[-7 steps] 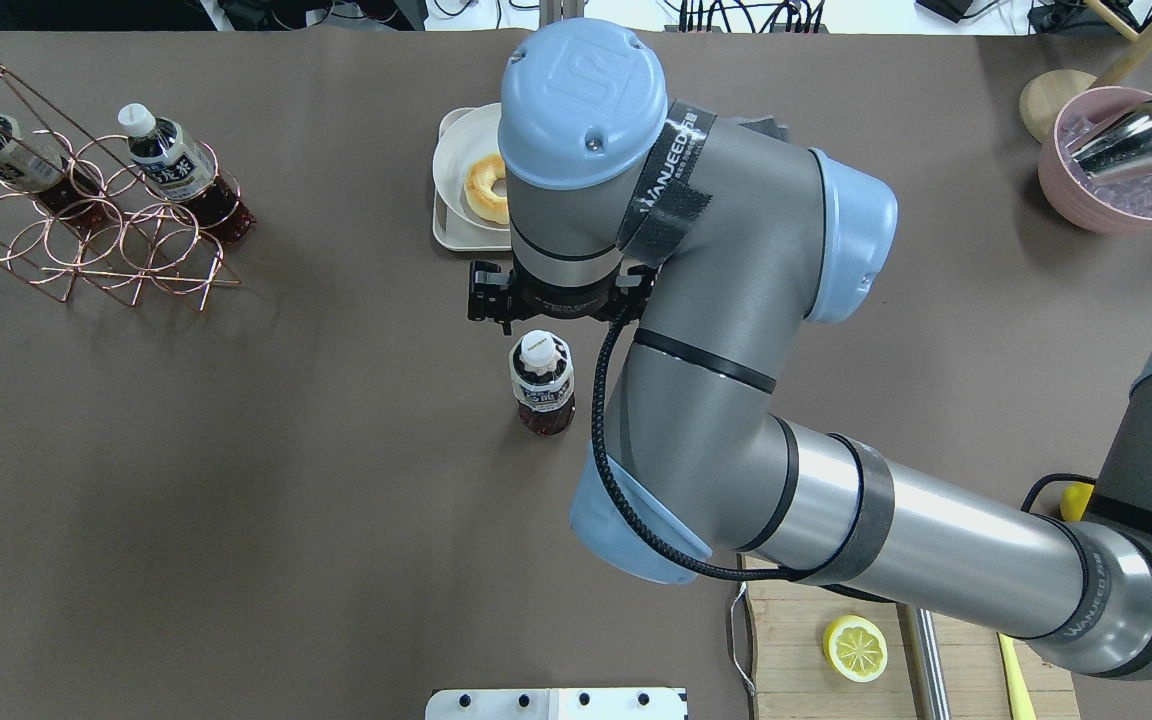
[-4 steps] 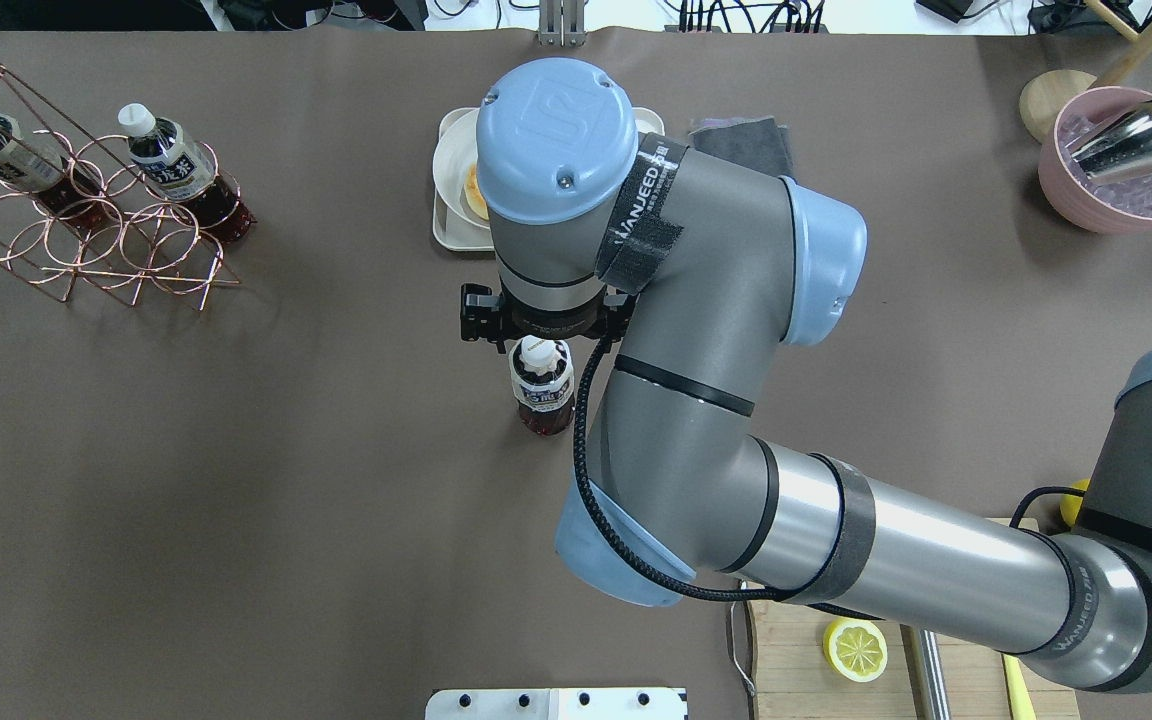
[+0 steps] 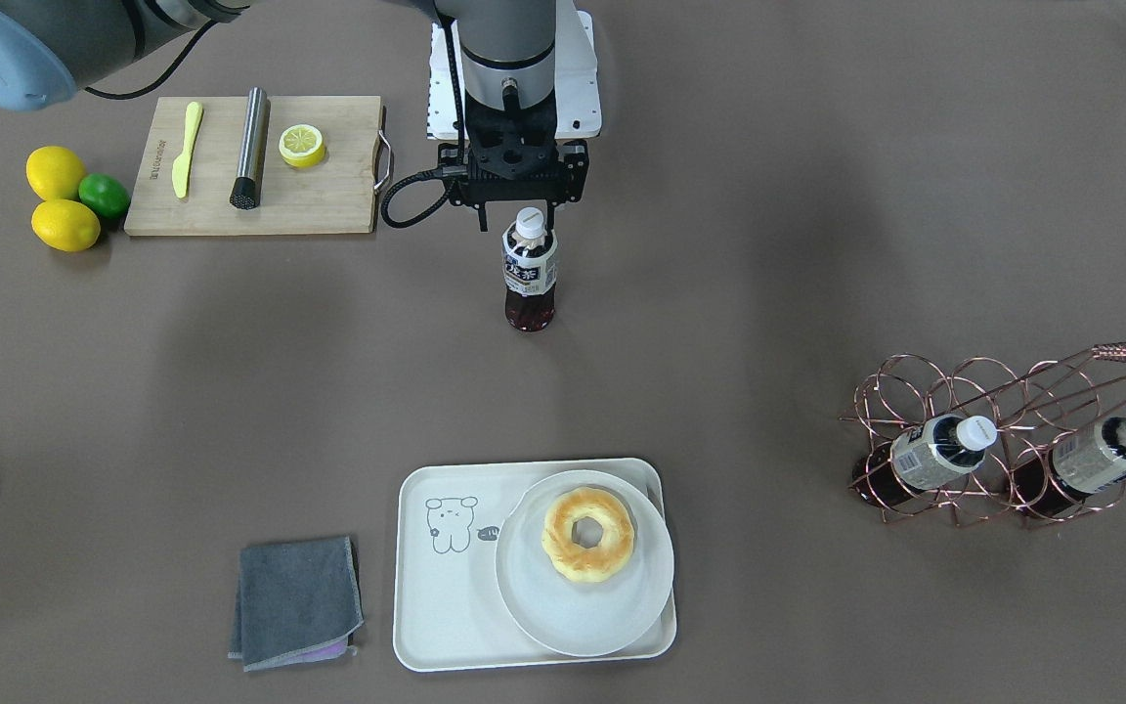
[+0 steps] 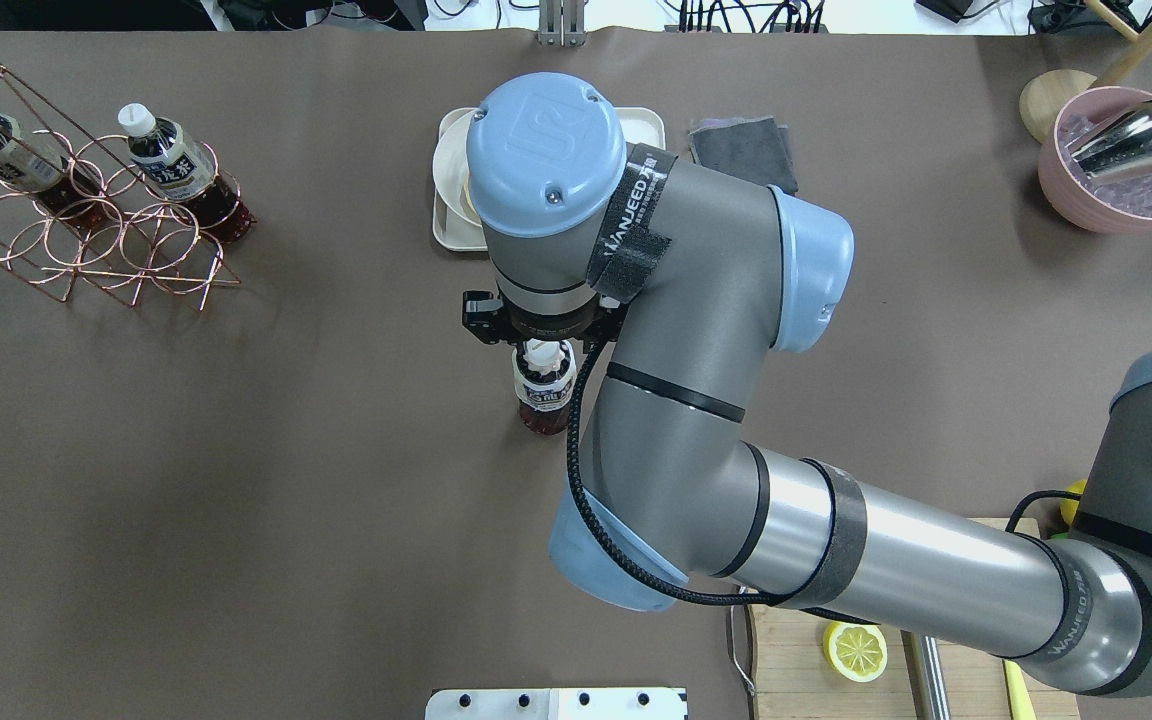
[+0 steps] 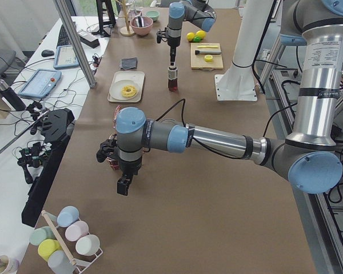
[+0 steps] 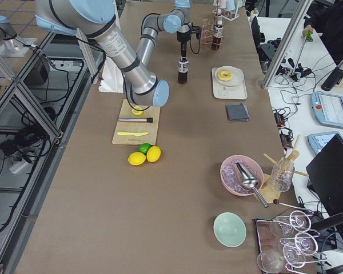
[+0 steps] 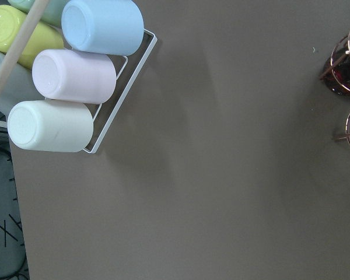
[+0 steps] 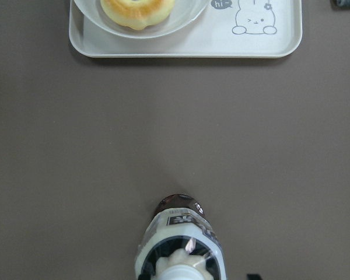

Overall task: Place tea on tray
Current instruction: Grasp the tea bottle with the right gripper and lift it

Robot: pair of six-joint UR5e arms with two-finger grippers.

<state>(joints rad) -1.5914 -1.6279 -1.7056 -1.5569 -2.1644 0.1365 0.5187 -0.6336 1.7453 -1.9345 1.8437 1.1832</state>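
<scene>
Upright on the table (image 3: 231, 391) stands the bottle of tea (image 3: 530, 279), well apart from the tray (image 3: 446, 606) and at 12 o'clock of it in the front-facing view. Straddled at the white cap (image 3: 529, 223) by the right gripper (image 3: 516, 217), fingers spread to either side, pinching nothing yet. Cannot tell how the left gripper (image 5: 123, 184) stands, as it shows only from the side. Probably of modest weight, full of liquid, tall and narrow so easy to tip, with thin walls that give and a slick label (image 3: 531, 262). Better to grip the stiff cap or neck squarely and lift straight up. Set down at 9 o'clock of the plate (image 3: 573, 626), by the bear drawing (image 3: 450, 523).
</scene>
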